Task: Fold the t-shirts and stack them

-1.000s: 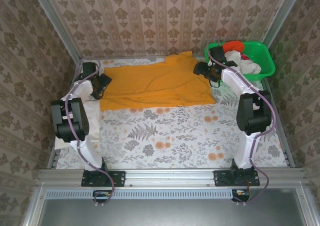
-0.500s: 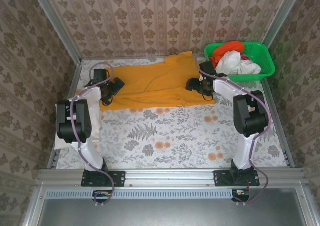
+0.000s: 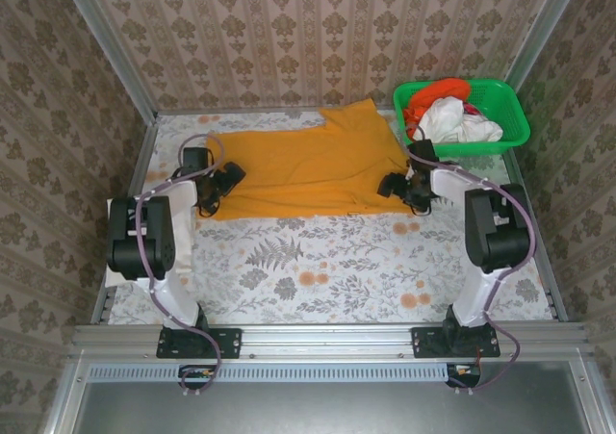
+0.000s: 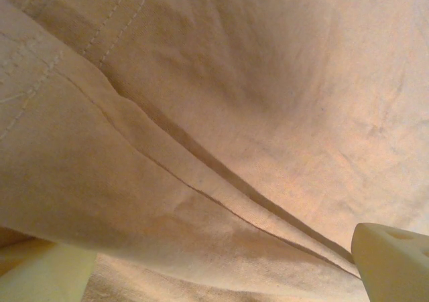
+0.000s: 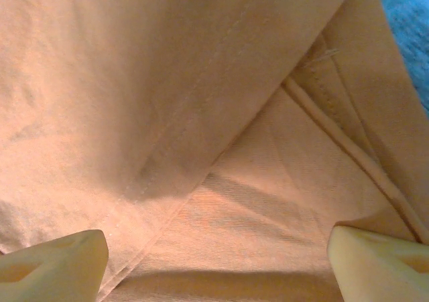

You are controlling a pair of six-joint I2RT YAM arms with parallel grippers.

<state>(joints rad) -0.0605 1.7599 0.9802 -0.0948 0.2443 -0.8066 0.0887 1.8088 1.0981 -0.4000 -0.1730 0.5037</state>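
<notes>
Desk (image 3: pixel 327 261), floral cover. Amber-orange t-shirt (image 3: pixel 308 165) lies flat toward 12 o'clock. Green basket (image 3: pixel 515 131) at 2 o'clock holds white t-shirt (image 3: pixel 452 121) and red-orange t-shirt (image 3: pixel 438 92). Overhead: left fingers (image 3: pixel 231 175) at shirt's 8 o'clock corner, right fingers (image 3: pixel 393 186) at its 4 o'clock corner. Wrist views alone show both pairs spread wide, stitched hems between, nothing pinched.

From my feed above, I see a green plastic lattice basket (image 3: pixel 508 116) at the far right corner, against the back wall. The surface (image 3: pixel 327 270) wears a pale cloth printed with grey ferns and orange flowers. Brown damask wallpaper (image 3: pixel 308 39) covers the walls at the back and on both sides. An aluminium rail (image 3: pixel 327 340) runs along the near edge, with a grey panel (image 3: pixel 327 405) just below it.
</notes>
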